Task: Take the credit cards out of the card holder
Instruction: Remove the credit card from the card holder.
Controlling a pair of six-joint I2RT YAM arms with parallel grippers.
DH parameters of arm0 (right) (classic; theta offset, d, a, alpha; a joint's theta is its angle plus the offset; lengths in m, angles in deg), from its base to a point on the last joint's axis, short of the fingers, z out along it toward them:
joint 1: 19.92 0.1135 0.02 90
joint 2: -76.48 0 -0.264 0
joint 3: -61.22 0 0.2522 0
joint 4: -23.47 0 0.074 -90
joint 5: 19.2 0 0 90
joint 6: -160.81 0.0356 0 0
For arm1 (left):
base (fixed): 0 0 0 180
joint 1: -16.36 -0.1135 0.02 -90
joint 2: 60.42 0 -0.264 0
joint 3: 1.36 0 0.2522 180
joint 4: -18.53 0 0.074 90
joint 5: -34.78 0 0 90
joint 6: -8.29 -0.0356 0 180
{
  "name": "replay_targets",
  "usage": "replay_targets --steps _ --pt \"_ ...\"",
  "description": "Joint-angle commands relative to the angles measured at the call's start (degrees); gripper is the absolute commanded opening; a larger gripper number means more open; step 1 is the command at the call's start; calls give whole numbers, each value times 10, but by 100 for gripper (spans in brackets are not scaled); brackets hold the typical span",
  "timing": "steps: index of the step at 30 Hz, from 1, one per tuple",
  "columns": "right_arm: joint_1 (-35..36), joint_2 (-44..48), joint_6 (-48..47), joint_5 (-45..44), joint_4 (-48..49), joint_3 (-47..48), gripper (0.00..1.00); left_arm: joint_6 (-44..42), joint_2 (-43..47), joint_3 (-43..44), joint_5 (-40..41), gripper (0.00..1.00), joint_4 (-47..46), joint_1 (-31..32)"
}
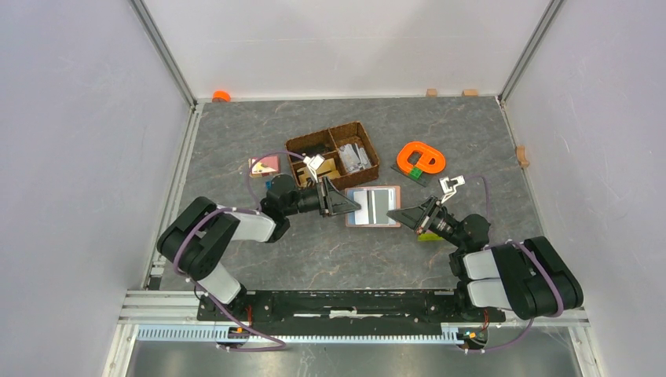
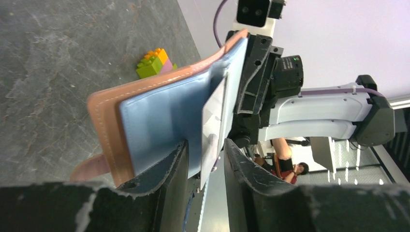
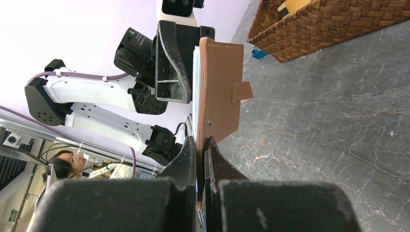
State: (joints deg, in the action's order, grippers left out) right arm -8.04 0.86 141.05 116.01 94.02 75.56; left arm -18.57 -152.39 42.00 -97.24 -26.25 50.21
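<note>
Over the grey marbled table, mid-frame, the right gripper clamps the open reddish-brown leather card holder, its pale-blue sleeves half hiding a white credit card between the left gripper's parted fingers.

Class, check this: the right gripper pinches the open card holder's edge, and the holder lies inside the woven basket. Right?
No. The right gripper pinches the edge of the card holder, but the holder is outside the woven basket, as the top external view shows.
</note>
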Motion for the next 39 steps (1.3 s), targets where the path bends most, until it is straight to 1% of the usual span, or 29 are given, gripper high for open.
replay_targets --steps 1,4,9,10,11,13,14,19,23,30,32,39 --pt "2 -6 14 12 147 -3 0 51 -23 6 -33 39 -97 10" --pt "4 -10 13 11 146 -3 0 67 -33 6 -40 37 -133 10" --pt "4 -13 8 10 137 -2 0 64 -26 7 -43 33 -127 11" --pt "5 -12 6 10 134 -2 0 60 -24 7 -43 30 -123 12" --pt "5 -12 4 9 131 -2 0 57 -22 8 -42 25 -117 11" --pt "5 -10 0 9 121 -2 0 49 -16 8 -39 7 -101 11" --pt "5 -9 -4 8 116 -1 0 43 -12 8 -37 2 -90 11" --pt "4 0 -29 3 75 -1 0 8 14 9 -21 2 -29 10" --pt "1 14 -62 -7 14 2 0 -24 41 7 -1 2 26 7" --pt "-17 43 -96 -22 -63 0 0 -71 79 4 42 2 121 -7" --pt "-24 50 -102 -26 -79 -2 0 -72 86 0 47 2 125 -13" --pt "-37 60 -100 -29 -86 -3 0 -74 98 -8 55 2 128 -19"
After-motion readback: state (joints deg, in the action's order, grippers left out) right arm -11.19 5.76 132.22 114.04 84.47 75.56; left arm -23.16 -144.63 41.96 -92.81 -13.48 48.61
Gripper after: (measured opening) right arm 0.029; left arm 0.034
